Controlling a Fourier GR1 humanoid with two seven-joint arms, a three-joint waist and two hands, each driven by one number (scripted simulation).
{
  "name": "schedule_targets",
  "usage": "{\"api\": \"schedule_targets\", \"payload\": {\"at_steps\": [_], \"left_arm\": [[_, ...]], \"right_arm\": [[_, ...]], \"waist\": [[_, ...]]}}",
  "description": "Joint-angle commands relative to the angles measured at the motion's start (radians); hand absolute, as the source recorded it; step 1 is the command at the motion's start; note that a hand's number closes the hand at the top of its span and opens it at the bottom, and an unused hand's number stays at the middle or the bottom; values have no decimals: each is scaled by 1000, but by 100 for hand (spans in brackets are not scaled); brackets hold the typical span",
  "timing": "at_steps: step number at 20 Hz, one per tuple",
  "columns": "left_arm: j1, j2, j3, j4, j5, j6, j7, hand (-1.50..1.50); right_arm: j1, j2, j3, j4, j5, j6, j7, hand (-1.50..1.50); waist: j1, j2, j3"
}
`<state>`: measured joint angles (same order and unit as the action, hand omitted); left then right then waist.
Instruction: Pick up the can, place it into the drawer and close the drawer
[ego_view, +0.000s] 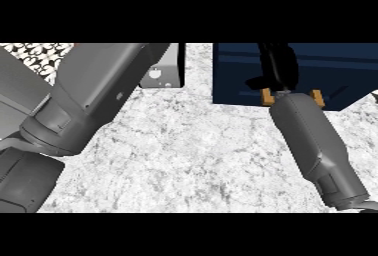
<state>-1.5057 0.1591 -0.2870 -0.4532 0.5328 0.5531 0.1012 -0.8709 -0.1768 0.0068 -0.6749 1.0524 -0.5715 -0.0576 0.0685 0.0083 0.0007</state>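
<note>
The right hand (275, 67) is hanging over the dark blue drawer (339, 70) at about one o'clock, with the right forearm (314, 145) rising to it from five o'clock. The hand is showing only as a narrow black shape against the dark drawer, so I cannot tell whether it is open, closed or gripping anything. The can is not showing anywhere I can make out. It may be lying hidden under that hand or already inside the drawer, but the view is not settling it.

Two tan handle posts (317, 97) are sitting at the drawer's near edge, just beside the wrist.

The risks, as I am judging them:
- If the can is being carried, a release too near the front edge could be leaving it perched on the edge or tipping it onto the speckled desk (199, 150).
- The wrist is lying right at the handle posts, so a careless pull-back could be snagging them and jolting the drawer.
- Closing while the can is standing proud could be jamming the drawer.

The left forearm (96, 100) is crossing from eight to eleven o'clock, its hand out of view, near a grey block (164, 70) at twelve o'clock that it could be nudging.
</note>
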Motion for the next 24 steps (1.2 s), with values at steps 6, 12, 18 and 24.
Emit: {"api": "schedule_targets", "payload": {"at_steps": [6,12,18,24], "left_arm": [[49,79,-23,-132,-22,-20,113,-150],[138,97,-17,-227,-13,-43,91,-150],[222,130,-31,-302,-26,-38,96,-150],[260,168,-37,-392,-21,-60,141,-150]], "right_arm": [[-215,-7,-57,246,32,-99,1,-150],[-316,-32,-97,316,10,-87,-10,-150],[-348,-8,-168,306,-81,-77,-91,-150],[-357,-34,-228,326,-141,-44,-200,-150]], "waist": [[28,3,0],[55,11,0],[53,7,1],[57,9,2]]}}
